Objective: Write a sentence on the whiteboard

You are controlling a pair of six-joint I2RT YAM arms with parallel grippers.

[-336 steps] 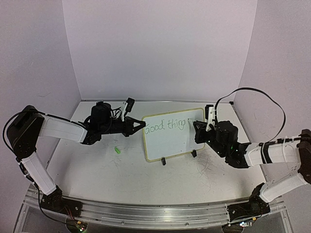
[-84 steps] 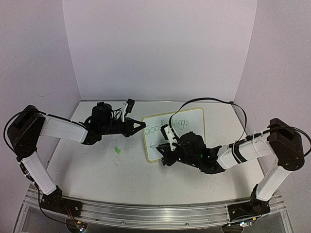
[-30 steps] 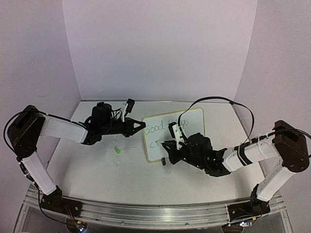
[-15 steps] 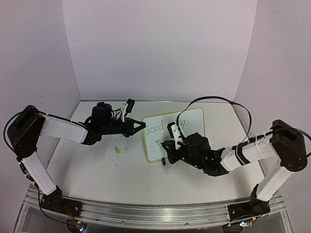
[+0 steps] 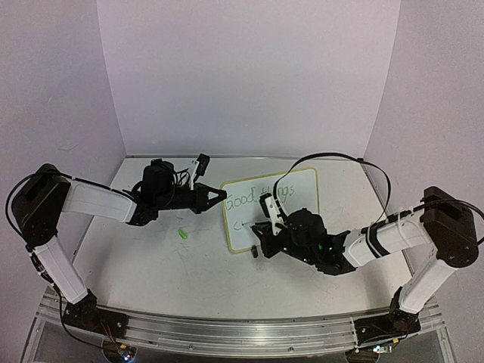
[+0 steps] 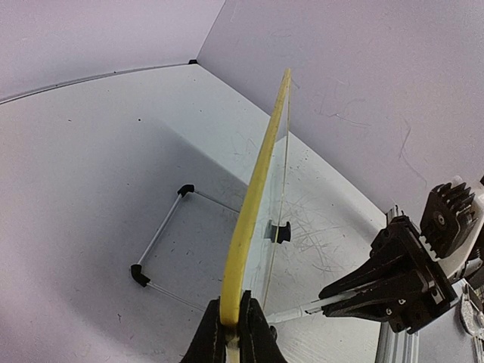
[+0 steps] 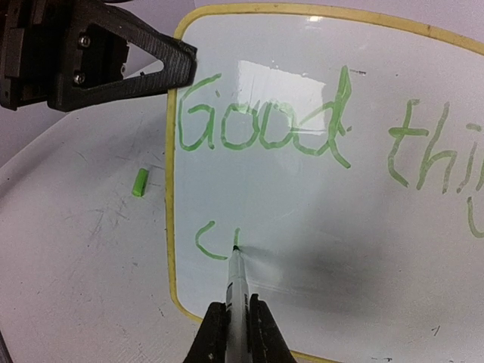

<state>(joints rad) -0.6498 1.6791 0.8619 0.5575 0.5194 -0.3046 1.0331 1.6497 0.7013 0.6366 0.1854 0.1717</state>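
The whiteboard (image 5: 249, 215) stands tilted on its wire stand, white with a yellow rim (image 7: 170, 197). My left gripper (image 6: 233, 321) is shut on the yellow edge (image 6: 253, 204) at the board's left side (image 5: 222, 195). On the board the sentence (image 7: 265, 125) reads "Good things" in green, with a "c" (image 7: 208, 242) and a short stroke below. My right gripper (image 7: 238, 321) is shut on a white marker (image 7: 237, 283), whose tip touches the board just right of the "c". From above, the right gripper (image 5: 261, 231) hangs over the board's lower left part.
A small green marker cap (image 5: 182, 234) lies on the scratched white tabletop left of the board; the same cap (image 7: 139, 182) shows in the right wrist view. The wire stand (image 6: 162, 231) has black feet behind the board. Pale walls enclose the table.
The marker tip has shifted slightly right of the "c" and drawn a short green stroke. The right arm moved a little left. The left arm has stayed still on the rim.
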